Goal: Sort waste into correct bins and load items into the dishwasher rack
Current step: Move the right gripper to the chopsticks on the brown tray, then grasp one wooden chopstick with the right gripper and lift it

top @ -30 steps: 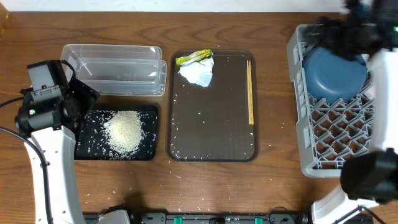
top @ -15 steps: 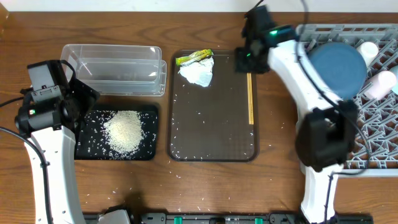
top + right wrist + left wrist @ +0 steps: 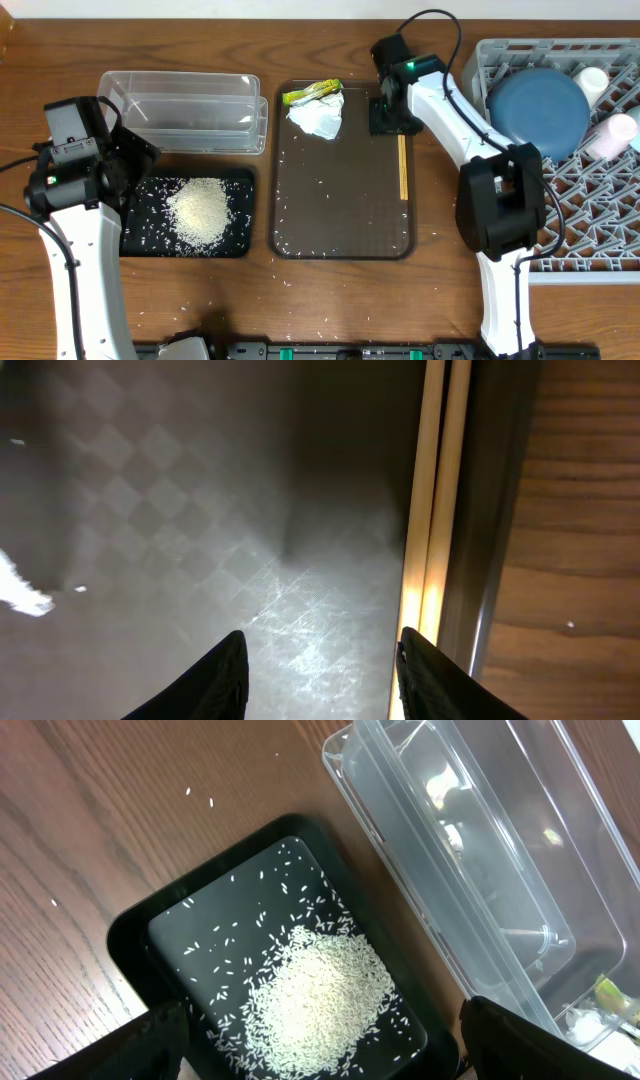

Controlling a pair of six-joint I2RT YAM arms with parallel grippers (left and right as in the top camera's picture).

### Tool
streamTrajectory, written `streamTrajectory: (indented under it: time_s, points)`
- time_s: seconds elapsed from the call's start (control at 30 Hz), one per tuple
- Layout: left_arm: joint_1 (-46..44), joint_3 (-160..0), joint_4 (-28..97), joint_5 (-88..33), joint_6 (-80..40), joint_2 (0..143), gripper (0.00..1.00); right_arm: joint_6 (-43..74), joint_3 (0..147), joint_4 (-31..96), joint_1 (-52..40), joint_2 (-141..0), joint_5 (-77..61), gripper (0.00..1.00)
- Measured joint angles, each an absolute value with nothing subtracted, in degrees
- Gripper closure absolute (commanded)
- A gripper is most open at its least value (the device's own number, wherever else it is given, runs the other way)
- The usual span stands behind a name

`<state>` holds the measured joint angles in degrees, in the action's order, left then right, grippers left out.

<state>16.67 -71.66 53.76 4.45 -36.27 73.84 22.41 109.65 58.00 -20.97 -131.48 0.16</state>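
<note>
My right gripper [image 3: 388, 120] [image 3: 320, 635] hovers low over the far right corner of the brown tray [image 3: 340, 220]. It is open, with bare tray floor between its fingers. Its right fingertip [image 3: 412, 645] sits at the edge of the wooden chopsticks [image 3: 403, 165] [image 3: 435, 510], which lie along the tray's right rim. A crumpled tissue [image 3: 318, 118] and a yellow-green wrapper [image 3: 310, 93] lie at the tray's far left. A rice pile [image 3: 200, 210] [image 3: 320, 995] lies in the black tray [image 3: 135, 245]. My left gripper [image 3: 125, 165] [image 3: 320, 1020] hangs open above it.
The clear tub [image 3: 185, 110] [image 3: 480, 850] stands behind the black tray. The grey rack [image 3: 570, 230] at the right holds a dark-blue bowl [image 3: 540, 110], a pink cup [image 3: 612, 135] and a white cup [image 3: 593, 80]. Stray rice grains dot the brown tray and the table.
My right arm has swung left from over the rack to the brown tray's far right corner, beside the chopsticks. The left arm has stayed still.
</note>
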Motion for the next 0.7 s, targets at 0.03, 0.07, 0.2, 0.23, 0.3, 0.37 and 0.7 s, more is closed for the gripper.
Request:
streamTrajectory:
  time_s: [0.03, 0.07, 0.2, 0.23, 0.3, 0.37, 0.7]
  points:
    - [16.7, -71.7, 53.8, 4.4, -36.3, 73.8, 0.1, 22.4, 109.6, 58.0, -21.0, -131.9, 0.2, 0.54]
    - [16.7, -71.7, 53.8, 4.4, -36.3, 73.8, 0.1, 22.4, 109.6, 58.0, -21.0, -132.2, 0.3, 0.54]
    - [16.7, -71.7, 53.8, 4.4, -36.3, 73.8, 0.1, 22.5, 109.6, 58.0, -21.0, -133.3, 0.3, 0.54]
    - [16.7, -71.7, 53.8, 4.4, -36.3, 73.8, 0.11, 22.5, 109.6, 58.0, -21.0, -133.4, 0.3, 0.54]
    - [16.7, -71.7, 53.8, 4.4, -36.3, 73.8, 0.1, 22.6, 109.6, 58.0, -21.0, -133.8, 0.3, 0.54]
    - [16.7, -71.7, 53.8, 4.4, -36.3, 73.8, 0.1, 22.6, 109.6, 58.0, -21.0, -133.9, 0.4, 0.54]
    - [16.7, -71.7, 53.8, 4.4, -36.3, 73.8, 0.11, 22.6, 109.6, 58.0, -21.0, -133.9, 1.6, 0.51]
